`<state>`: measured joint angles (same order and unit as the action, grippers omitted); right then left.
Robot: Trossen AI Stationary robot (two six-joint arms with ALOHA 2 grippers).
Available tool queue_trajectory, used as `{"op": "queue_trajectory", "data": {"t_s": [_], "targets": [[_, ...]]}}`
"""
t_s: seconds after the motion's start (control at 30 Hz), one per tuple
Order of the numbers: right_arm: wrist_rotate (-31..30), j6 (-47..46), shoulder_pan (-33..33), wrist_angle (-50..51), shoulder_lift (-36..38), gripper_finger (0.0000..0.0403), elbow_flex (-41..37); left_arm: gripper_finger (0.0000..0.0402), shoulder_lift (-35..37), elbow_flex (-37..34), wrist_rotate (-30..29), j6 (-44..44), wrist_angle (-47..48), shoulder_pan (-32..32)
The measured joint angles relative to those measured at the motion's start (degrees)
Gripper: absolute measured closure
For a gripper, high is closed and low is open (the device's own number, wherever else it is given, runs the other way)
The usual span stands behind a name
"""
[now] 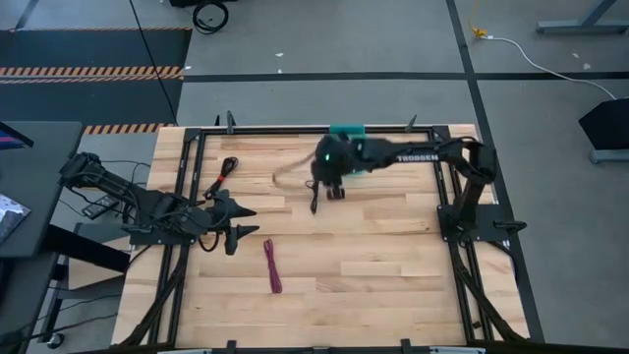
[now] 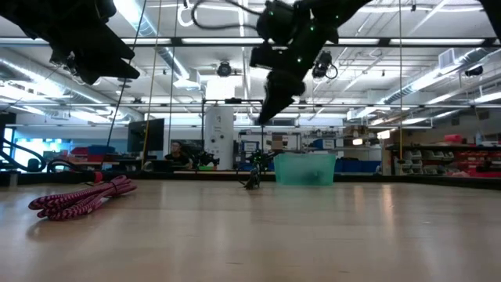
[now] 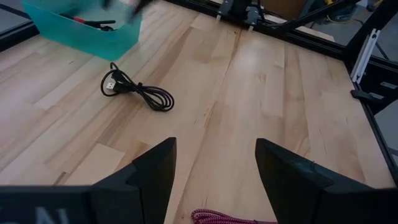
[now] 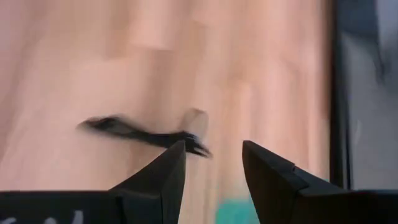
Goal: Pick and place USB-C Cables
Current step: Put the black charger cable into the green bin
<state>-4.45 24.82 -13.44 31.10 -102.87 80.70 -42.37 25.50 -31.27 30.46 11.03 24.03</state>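
A purple-magenta cable [image 1: 272, 265] lies stretched on the table's near middle and shows coiled in the low view [image 2: 78, 196]. A black cable [image 1: 314, 202] lies loose near the teal bin [image 1: 346, 132], as the left wrist view also shows [image 3: 140, 93]. A black and red cable [image 1: 224, 172] lies toward the far left. Dark cords with red [image 3: 93, 23] rest inside the bin [image 3: 81, 28]. My right gripper [image 1: 329, 182] hovers open above the black cable [image 4: 143, 134], raised off the table [image 2: 274, 98]. My left gripper [image 1: 246, 221] waits open at the left side.
A black metal frame [image 1: 444, 177] runs around the wooden table. The bin stands at the table's far edge, middle. Bare wood [image 1: 383, 265] stretches over the near right part. A person sits far back in the room [image 2: 176, 153].
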Motion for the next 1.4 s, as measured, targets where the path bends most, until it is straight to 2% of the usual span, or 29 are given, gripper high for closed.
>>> {"op": "queue_trajectory", "data": {"t_s": [0.1,0.17,0.27,0.37,0.77,1.4], "targets": [[-0.1,16.7,4.5,-1.6,-1.0,0.0239,0.0,0.0175,0.0,0.0,0.0,0.0,0.0,0.0],[-3.0,23.1,6.7,-2.2,-1.6,0.0239,-0.1,0.0175,0.0,0.0,0.0,0.2,0.0,0.0],[-6.6,27.0,8.5,-6.6,-2.3,0.0239,0.0,0.0175,0.0,0.0,0.0,0.3,0.0,0.0],[-6.6,30.1,8.6,-8.9,-2.8,0.0239,0.1,0.0175,0.0,0.0,0.0,0.3,0.0,0.0],[-8.0,33.9,8.5,-5.0,-9.7,0.0239,0.0,0.0175,0.0,0.0,0.0,0.3,0.0,0.0],[-6.9,35.3,8.2,-4.3,-10.6,0.0239,0.0,0.0175,0.0,0.0,0.0,3.1,0.0,2.0]]}}
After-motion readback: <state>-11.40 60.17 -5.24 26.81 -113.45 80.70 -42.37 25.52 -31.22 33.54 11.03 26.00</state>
